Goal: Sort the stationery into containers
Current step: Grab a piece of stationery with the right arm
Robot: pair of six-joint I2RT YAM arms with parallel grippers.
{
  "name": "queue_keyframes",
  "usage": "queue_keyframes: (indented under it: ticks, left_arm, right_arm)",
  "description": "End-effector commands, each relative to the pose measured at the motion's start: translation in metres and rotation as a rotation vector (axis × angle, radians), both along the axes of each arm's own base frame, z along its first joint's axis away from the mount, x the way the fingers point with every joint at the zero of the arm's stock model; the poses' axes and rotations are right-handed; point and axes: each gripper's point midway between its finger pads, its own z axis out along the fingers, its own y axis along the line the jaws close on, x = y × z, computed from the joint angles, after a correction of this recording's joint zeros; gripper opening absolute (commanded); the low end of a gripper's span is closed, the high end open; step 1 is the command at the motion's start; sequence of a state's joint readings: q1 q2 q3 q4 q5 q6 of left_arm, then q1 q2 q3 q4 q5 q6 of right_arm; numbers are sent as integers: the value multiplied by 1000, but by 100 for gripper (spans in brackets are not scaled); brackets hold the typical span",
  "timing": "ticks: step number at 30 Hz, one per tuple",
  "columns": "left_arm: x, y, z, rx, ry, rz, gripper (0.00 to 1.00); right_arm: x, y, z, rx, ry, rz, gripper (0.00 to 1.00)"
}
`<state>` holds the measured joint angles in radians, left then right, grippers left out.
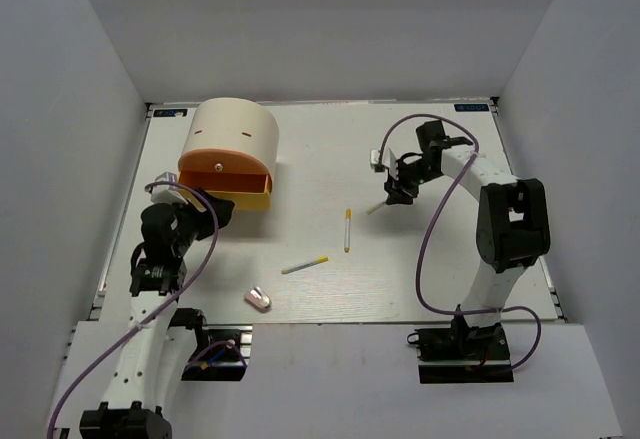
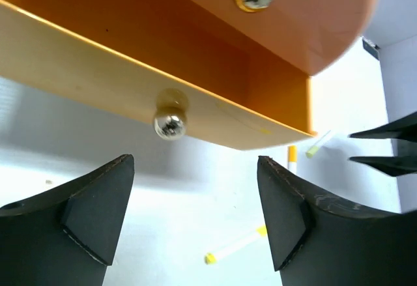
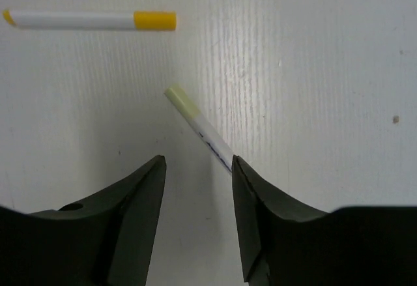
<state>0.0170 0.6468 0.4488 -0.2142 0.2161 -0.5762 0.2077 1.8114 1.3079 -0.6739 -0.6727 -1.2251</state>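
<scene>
**Stock list, near → far. Top view, clock read from table [image 1: 450,259] centre.**

1. Eraser [image 1: 258,299] — 7 o'clock, by near edge. Small pink-white block with rounded corners, matt, looks soft.
2. Pen 1 [image 1: 305,265] — 6 o'clock, lying slanted. Thin white barrel, yellow ends, smooth plastic.
3. Pen 2 [image 1: 347,229] — approx. centre, lying along the 12–6 line. Same make as pen 1, yellow cap.
4. L gripper [image 2: 195,169] — 9 o'clock, just short of the knob [image 2: 170,123]. Jaws spread wide, nothing between. Black fingers, flat matt pads.
5. Pen 3 [image 3: 199,126] — 2 o'clock, under R gripper [image 3: 197,162]. White barrel, pale yellow-green cap, round and slick. Jaws part-spread well above it, one finger hiding its tail end. Not pinched.
6. Drawer [image 1: 235,187] — 10 o'clock, pulled out of the box. Orange inside, yellow front wall, shiny ball knob.
7. Box [image 1: 232,134] — 11 o'clock, far left. Large cream cylinder, smooth, orange round face.

**Step in hand (judged):** R pick of pen 3.
- Shift so the barrel sits mid-gap.
- Grip nearer mid-length, not the tail, or it may swivel or roll out.
- Close slowly and lift straight.
- Carry towards 10 o'clock and drop it in the drawer.
- Keep L arm off the drawer mouth.
</scene>
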Motion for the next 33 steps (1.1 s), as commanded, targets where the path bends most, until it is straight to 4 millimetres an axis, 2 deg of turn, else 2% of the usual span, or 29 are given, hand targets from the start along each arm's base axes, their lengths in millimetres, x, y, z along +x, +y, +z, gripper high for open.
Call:
queue_keyframes:
  ticks: [1, 3, 4, 5, 10, 16, 18, 24, 26, 28, 29, 33]
  left_arm:
    - [-19, 4, 17, 8, 35, 22, 87]
    - [-27, 4, 15, 7, 71, 22, 88]
    - [-35, 3, 11, 13, 101, 10, 88]
    - [-39, 1, 15, 8, 99, -2, 90]
    - [-42, -7, 27, -21, 79, -28, 90]
    - [-43, -10, 21, -38, 110, -41, 90]
    - [-43, -10, 21, -38, 110, -41, 90]
    - [-45, -12, 20, -51, 112, -45, 90]
    - [-46, -12, 18, -52, 122, -45, 90]
    - [-48, -12, 19, -52, 118, -45, 90]
    - [-48, -12, 25, -59, 101, -42, 90]
    - [-50, -12, 25, -59, 101, -42, 90]
  right_arm:
    - [1, -9, -8, -97, -102, 191, 52]
    - [6, -12, -12, -123, -119, 216, 54]
    - [8, -14, -20, -146, -110, 236, 56]
    - [11, -14, -20, -155, -127, 255, 56]
    - [17, -20, -37, -234, -168, 303, 58]
    - [20, -14, -55, -288, -157, 342, 60]
    - [23, -13, -53, -302, -166, 368, 60]
    - [4, -15, -70, -356, -106, 535, 57]
    - [9, -14, -74, -378, -97, 547, 55]
    - [5, -15, -77, -389, -62, 576, 51]
    - [-2, -18, -79, -409, -30, 596, 50]
    - [-23, -32, -89, -470, 83, 671, 44]
